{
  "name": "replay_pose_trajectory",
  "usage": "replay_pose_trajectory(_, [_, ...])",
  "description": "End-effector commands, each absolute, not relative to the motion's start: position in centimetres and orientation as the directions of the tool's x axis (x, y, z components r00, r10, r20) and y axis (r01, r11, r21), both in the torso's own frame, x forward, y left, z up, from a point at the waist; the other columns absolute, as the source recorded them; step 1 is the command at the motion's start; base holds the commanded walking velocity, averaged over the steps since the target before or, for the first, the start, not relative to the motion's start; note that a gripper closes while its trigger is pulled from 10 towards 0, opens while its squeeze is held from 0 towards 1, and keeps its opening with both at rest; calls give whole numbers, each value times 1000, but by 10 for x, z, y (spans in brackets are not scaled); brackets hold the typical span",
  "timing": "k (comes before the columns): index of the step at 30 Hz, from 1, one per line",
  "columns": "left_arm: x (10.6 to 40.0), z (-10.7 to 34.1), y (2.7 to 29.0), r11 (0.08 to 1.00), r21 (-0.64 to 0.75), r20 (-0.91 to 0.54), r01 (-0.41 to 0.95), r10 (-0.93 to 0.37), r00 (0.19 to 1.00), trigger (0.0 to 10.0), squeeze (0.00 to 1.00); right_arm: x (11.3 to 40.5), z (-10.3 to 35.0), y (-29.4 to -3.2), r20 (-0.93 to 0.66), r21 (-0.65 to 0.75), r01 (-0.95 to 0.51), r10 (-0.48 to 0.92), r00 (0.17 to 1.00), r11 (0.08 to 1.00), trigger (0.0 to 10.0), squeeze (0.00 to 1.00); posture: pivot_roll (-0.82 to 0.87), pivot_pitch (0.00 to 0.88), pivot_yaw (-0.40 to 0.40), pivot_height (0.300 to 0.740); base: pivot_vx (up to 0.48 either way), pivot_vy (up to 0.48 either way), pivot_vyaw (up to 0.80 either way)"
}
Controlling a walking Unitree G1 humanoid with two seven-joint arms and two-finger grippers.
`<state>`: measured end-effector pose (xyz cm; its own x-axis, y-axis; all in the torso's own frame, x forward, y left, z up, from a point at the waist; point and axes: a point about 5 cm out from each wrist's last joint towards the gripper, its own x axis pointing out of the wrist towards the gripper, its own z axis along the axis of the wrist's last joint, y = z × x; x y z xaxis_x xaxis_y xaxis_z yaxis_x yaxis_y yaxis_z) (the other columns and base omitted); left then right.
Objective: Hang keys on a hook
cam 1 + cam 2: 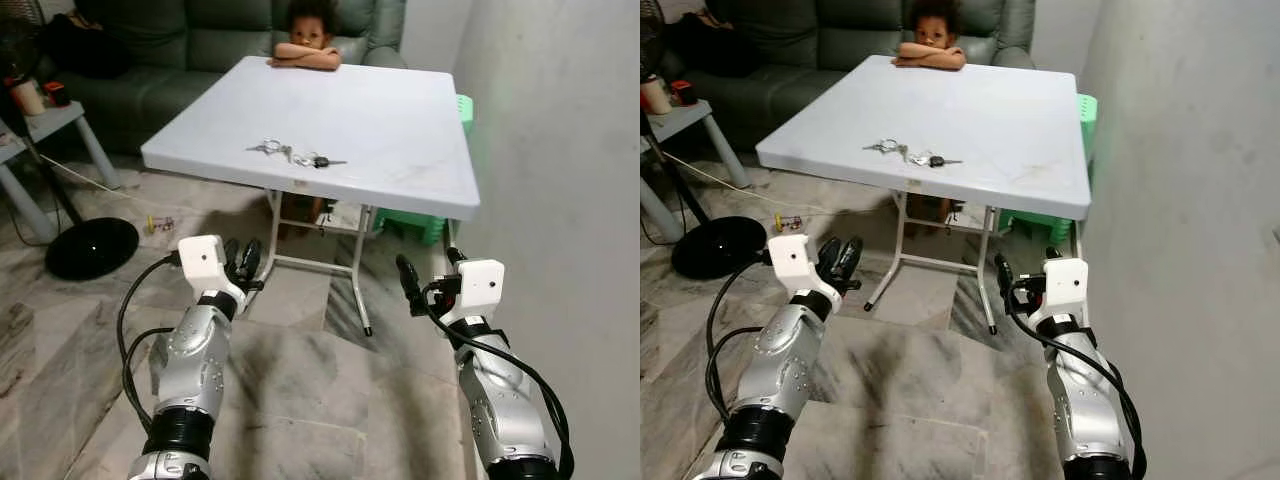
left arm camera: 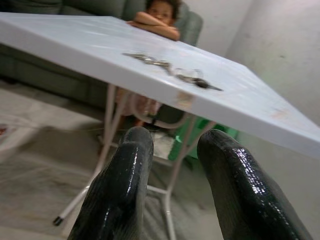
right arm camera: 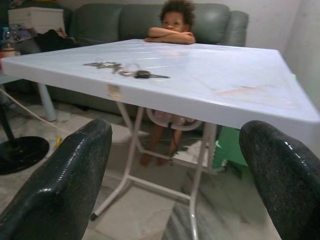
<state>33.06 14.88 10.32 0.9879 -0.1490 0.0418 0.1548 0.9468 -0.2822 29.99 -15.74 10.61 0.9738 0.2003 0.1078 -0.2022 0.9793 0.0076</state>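
Observation:
A bunch of keys (image 1: 295,154) on rings lies near the middle of the white folding table (image 1: 300,182), toward its near edge. Both grippers hang in the air in front of the table and slightly higher than its top, with nothing between their fingers. My left gripper (image 1: 242,258) is open by a narrow gap and points at the table's near edge. My right gripper (image 1: 427,262) is wide open, near the table's right front corner. The keys (image 3: 125,69) lie well ahead of both.
A person (image 1: 305,45) leans folded arms on the table's far edge, with a dark green sofa (image 1: 170,50) behind. A black fan base (image 1: 92,247) and a grey side table (image 1: 45,125) stand to the left. A green stool (image 1: 415,225) and a white wall (image 1: 560,150) are on the right.

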Motion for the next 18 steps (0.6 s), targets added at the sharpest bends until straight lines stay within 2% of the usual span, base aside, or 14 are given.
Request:
replay_pose_trajectory(1, [331,106,154,949,-282,44,139,-132,990,10000,0,300,113,-156,127,0,-208,206,970,978,10000,0,78,0,-36,740,0,480,0])
replay_pose_trajectory(18, [328,107,150,943,-295,40,154,-149,988,10000,0,296,111,-156,112,-14,-218,218,970,976,10000,0,79,0,-38,740,0,480,0])
